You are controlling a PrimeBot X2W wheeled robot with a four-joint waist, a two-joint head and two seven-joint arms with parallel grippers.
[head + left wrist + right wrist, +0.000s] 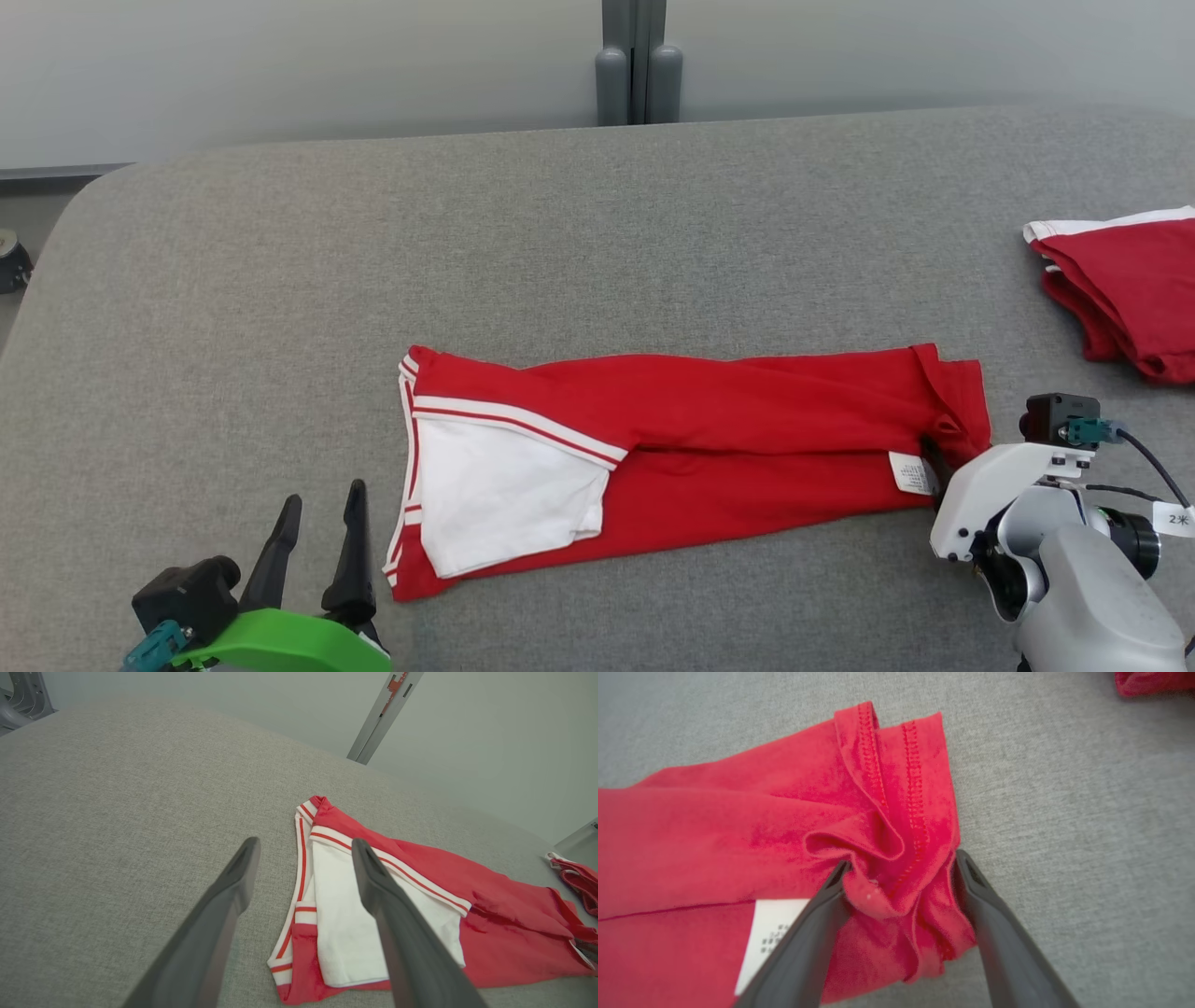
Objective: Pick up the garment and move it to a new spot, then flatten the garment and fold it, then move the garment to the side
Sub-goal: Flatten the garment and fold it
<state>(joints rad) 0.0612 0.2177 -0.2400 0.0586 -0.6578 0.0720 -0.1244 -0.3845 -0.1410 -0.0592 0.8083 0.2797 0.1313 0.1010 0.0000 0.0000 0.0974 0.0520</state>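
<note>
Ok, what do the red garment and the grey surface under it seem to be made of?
The red and white folded garment looks like soft matte knit, probably cotton jersey: it bunches in limp folds with stitched hems. The grey surface seems matte woven fabric, with a fine flecked weave; what lies beneath is hidden.

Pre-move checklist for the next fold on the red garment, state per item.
1. The left gripper open and off the cloth: ok, it hangs beside the white-trimmed end of the garment.
2. The right gripper open: ok, jaws wide, straddling the hem.
3. Right end flat: not ok, the hem is bunched up between the fingers.
4. One long strip lying on the table: ok.
5. Apart from the second garment: ok, bare table between them.
6. Lower layers aligned: cannot tell, they are covered.
</note>
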